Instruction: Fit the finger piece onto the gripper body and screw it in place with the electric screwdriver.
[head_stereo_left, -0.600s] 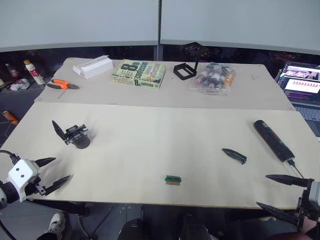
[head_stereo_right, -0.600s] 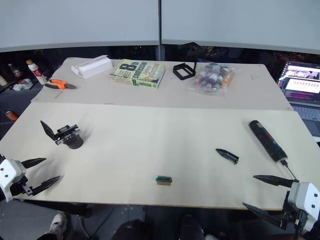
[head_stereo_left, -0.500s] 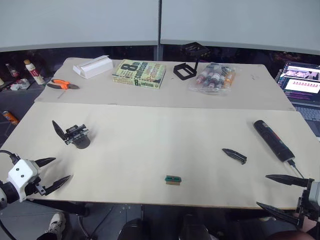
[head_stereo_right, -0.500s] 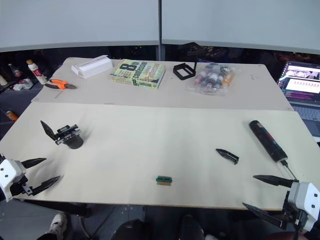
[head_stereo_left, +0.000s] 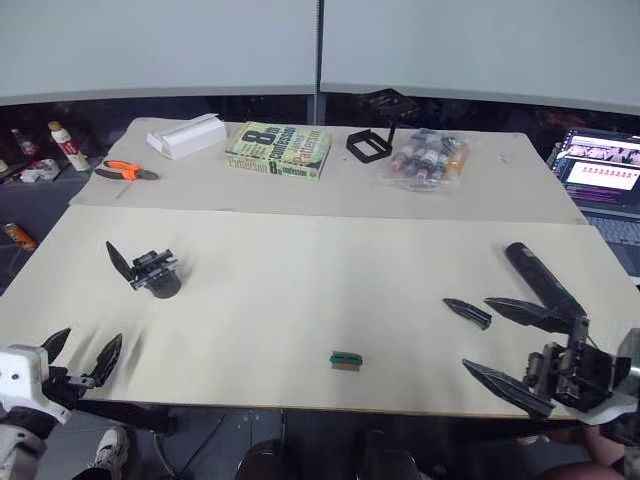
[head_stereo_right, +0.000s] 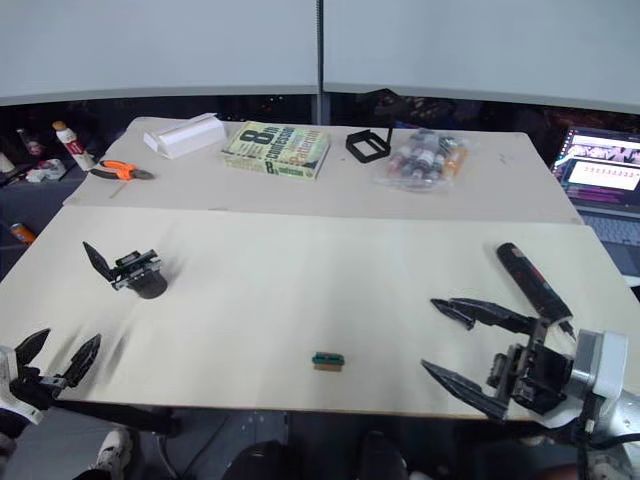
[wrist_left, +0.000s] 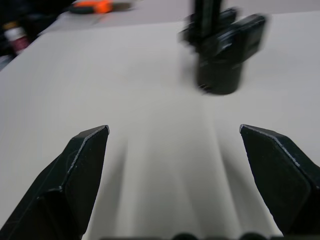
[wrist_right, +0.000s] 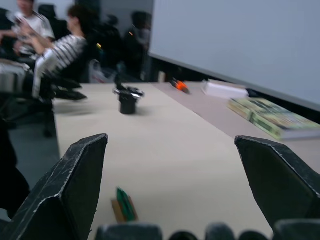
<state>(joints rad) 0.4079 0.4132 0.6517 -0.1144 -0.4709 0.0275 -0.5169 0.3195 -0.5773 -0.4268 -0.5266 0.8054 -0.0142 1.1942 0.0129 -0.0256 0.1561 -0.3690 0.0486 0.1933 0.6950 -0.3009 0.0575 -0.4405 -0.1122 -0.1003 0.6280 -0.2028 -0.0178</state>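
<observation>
Left eye view: the right gripper (head_stereo_left: 508, 343) is seen with its fingers spread wide and empty over the table (head_stereo_left: 300, 290) near its front right edge, the finger piece (head_stereo_left: 468, 312) lying just beside its upper fingertip and the electric screwdriver (head_stereo_left: 542, 281) just behind. The gripper body (head_stereo_left: 148, 271) stands well apart at the left, with the left gripper (head_stereo_left: 80, 355), likewise parted and holding nothing, near the front left edge. A small green-and-tan block (head_stereo_left: 346, 359) lies between the two grippers.

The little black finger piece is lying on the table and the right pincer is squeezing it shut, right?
Not quite. The finger piece does lie on the table, but the right pincer is wide open beside it and is not squeezing it. The left eye view shows this.
</observation>
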